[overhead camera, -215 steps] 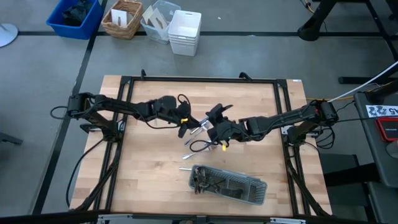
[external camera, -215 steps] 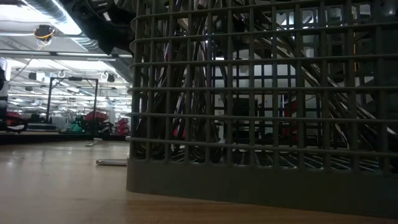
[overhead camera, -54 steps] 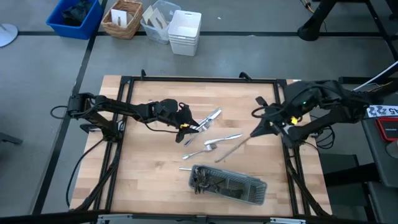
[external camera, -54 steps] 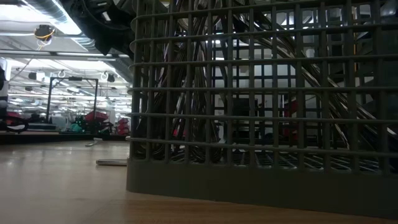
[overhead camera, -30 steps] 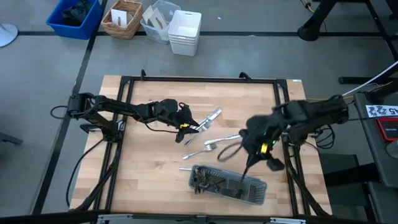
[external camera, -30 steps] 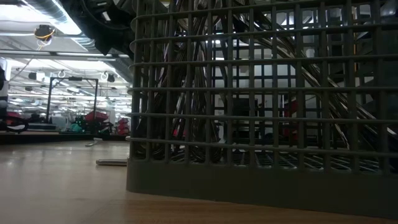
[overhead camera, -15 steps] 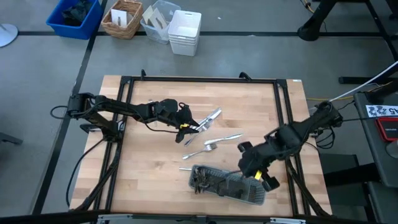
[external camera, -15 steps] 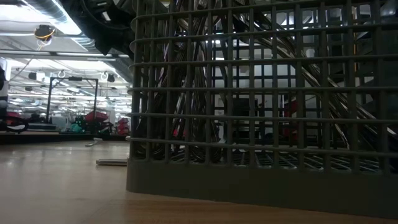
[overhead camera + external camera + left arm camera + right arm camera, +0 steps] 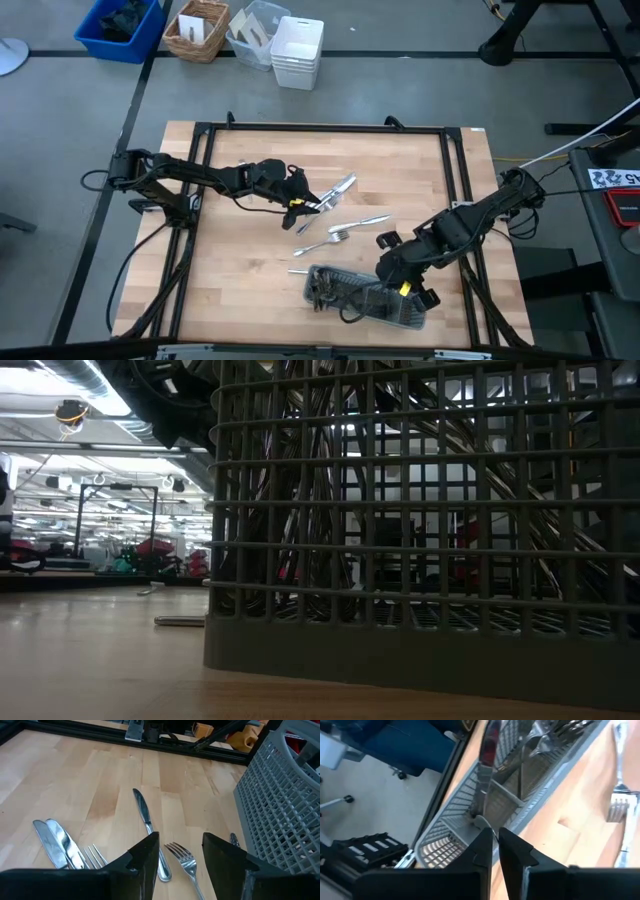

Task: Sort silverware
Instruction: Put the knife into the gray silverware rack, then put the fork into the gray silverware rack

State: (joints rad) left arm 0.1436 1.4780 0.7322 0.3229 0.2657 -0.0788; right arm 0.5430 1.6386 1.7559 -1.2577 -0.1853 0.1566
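Observation:
The grey mesh tray (image 9: 365, 296) lies near the table's near edge and fills the low view (image 9: 420, 560). My right gripper (image 9: 495, 845) is high above the tray's right part (image 9: 397, 277), shut on a knife (image 9: 482, 780) that reaches into the tray. Several pieces of silverware lie inside the tray's left end (image 9: 325, 290). Loose silverware lies on the table's middle: a knife (image 9: 148, 827), a fork (image 9: 186, 861) and two flat pieces (image 9: 55, 842). My left gripper (image 9: 180, 851) stands open just above them (image 9: 300, 204), touching nothing. My right gripper pinches the knife's near end (image 9: 481, 823) between its two fingertips. The fingers slant down from the table's right side, in line with the knife. The knife runs on from the fingertips into the tray, inside its mesh walls; where its other end rests is out of frame.
One piece of silverware (image 9: 300, 270) lies on the table just left of the tray and shows in the low view (image 9: 180, 621). Black frame rails (image 9: 320, 128) border the table. Beyond the far edge stand a blue bin (image 9: 120, 28), a basket (image 9: 196, 30) and white tubs (image 9: 297, 50).
My right gripper has carried the knife from above the table's right-middle toward the near edge, until the knife is inside the grey tray.

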